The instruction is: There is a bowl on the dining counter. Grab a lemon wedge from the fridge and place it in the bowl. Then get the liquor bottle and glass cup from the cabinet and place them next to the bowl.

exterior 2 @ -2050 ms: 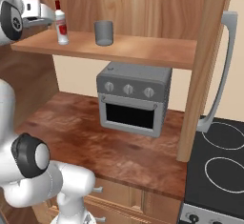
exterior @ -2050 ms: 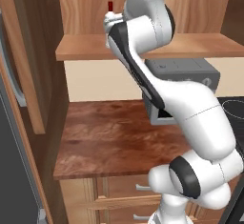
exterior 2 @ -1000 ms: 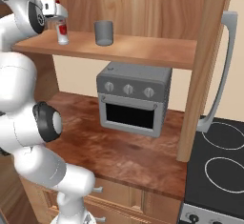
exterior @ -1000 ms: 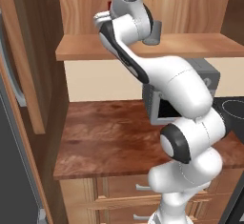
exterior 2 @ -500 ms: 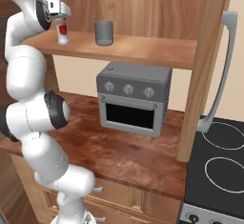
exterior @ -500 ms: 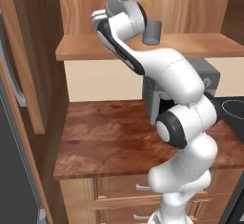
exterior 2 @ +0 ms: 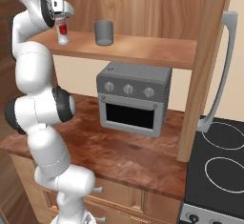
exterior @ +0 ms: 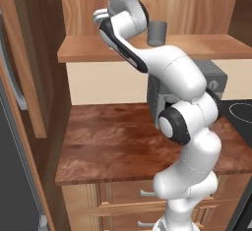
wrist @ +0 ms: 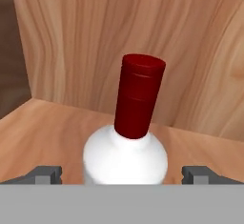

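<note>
Slim clear-white liquor bottle with red cap and red label is standing upright on the flat light-brown wood shelf of the wall cabinet, toward its left end, close to the back panel. Plain grey translucent glass cup is sitting to the bottle's right on the same shelf, apart from it.

End effector is hanging wide open right at the bottle; in the hand view the two dark fingertips are flanking the white shoulder, one on each side, not touching. Bottle's long axis is running vertical, red cap rising above the fingertips, so the body is lying straight ahead between them.

Judgement: reach nearly complete; a slight advance, then closing on the shoulder or body, looks due. Grey toaster oven is sitting on the reddish-brown counter below the shelf.
</note>
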